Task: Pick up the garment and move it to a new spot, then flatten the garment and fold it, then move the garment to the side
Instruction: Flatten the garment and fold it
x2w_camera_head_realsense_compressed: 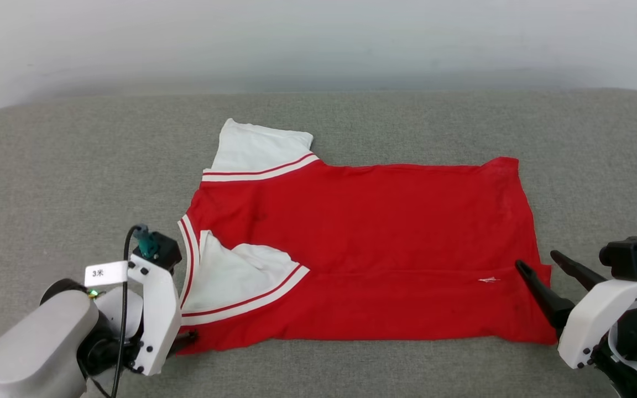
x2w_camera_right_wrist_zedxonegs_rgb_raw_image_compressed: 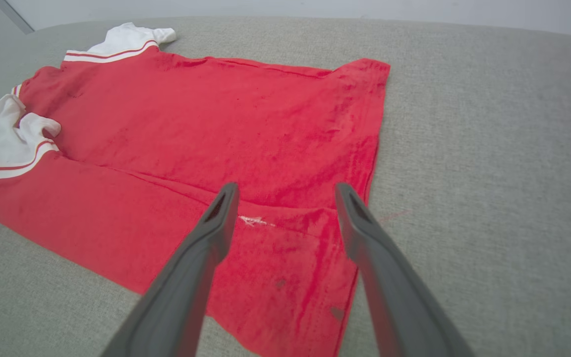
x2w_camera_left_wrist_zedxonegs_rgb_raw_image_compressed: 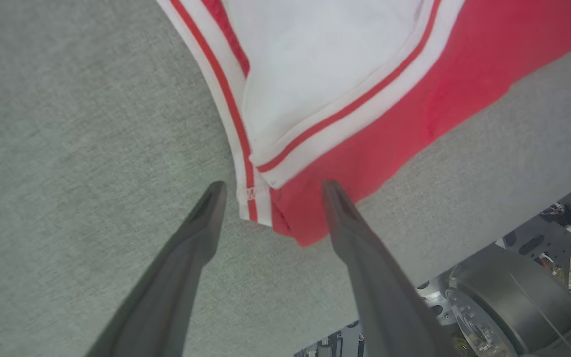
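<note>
The garment point(x2w_camera_head_realsense_compressed: 363, 249) is a red T-shirt with white sleeves, spread on the grey cushioned surface point(x2w_camera_head_realsense_compressed: 75, 166) with its collar to the left and its hem to the right. Its near edge is folded over, and the near sleeve point(x2w_camera_head_realsense_compressed: 230, 276) lies on the body. My left gripper point(x2w_camera_left_wrist_zedxonegs_rgb_raw_image_compressed: 271, 186) is open, its fingers straddling the near-left corner of the garment point(x2w_camera_left_wrist_zedxonegs_rgb_raw_image_compressed: 414, 99) by the striped collar trim. My right gripper point(x2w_camera_head_realsense_compressed: 536, 258) is open over the near-right hem corner, with the red fabric point(x2w_camera_right_wrist_zedxonegs_rgb_raw_image_compressed: 216, 124) beneath its fingers point(x2w_camera_right_wrist_zedxonegs_rgb_raw_image_compressed: 286, 187). Neither gripper holds anything.
A pale wall point(x2w_camera_head_realsense_compressed: 318, 38) runs behind the surface. Bare grey cushion lies all around the shirt. The surface's near edge and part of my base point(x2w_camera_left_wrist_zedxonegs_rgb_raw_image_compressed: 513, 297) show in the left wrist view. My left arm's white wrist point(x2w_camera_head_realsense_compressed: 152, 309) covers the shirt's near-left corner in the head view.
</note>
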Available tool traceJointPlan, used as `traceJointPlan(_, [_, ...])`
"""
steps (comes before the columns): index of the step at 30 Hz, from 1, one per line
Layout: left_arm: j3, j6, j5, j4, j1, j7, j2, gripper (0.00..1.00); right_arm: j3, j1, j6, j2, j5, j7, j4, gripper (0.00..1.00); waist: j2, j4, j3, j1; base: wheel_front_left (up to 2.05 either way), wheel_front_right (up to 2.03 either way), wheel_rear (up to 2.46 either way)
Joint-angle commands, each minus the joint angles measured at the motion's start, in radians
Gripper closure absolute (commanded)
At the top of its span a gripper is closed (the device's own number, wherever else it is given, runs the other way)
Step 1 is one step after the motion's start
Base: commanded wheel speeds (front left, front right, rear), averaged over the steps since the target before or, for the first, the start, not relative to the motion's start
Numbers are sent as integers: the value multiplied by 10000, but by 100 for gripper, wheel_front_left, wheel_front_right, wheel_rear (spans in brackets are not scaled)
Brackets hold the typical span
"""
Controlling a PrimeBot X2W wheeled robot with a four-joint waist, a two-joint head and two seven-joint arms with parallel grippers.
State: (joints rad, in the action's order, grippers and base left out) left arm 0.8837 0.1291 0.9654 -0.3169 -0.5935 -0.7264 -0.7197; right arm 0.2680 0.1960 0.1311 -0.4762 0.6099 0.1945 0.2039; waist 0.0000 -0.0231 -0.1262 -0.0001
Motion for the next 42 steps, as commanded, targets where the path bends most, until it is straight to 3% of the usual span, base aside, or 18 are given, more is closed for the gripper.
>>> traceJointPlan(1, [58,-11,33,-136,174,8,28,0,-18,136,-10,68,-77,-3,-30,0,0,-98,-100,1,0,0,0])
traceJointPlan(12, [741,-22,82,-1143,393,266,452,0,86,370,-8,139,-38,-117,72,0,0,-354,-448,1,0,0,0])
traceJointPlan(13, [824,-22,45,-1106,336,379,464,66,80,387,-8,105,-17,-108,88,0,0,-350,-445,1,0,0,0])
traceJointPlan(14, [867,-20,102,-1086,319,480,484,100,66,404,-8,66,-18,-103,103,0,0,-340,-434,1,0,0,0])
traceJointPlan(23, [1117,-16,70,-314,-135,1561,-200,100,-32,566,-8,-990,-453,549,-364,0,0,-68,-41,1,0,0,0])
traceJointPlan(34, [1278,-15,-259,515,-30,2373,-495,100,93,509,-10,-2151,549,4097,-1301,0,0,181,30,1,0,0,0])
traceJointPlan(38, [1327,-15,-358,649,-108,2465,-362,100,183,356,-10,-2237,938,5278,-1263,0,0,314,-52,1,0,0,0])
traceJointPlan(42, [1363,-15,-459,714,-282,2531,-278,100,221,255,-8,-2063,1015,5739,-1030,0,0,460,-208,1,0,0,0])
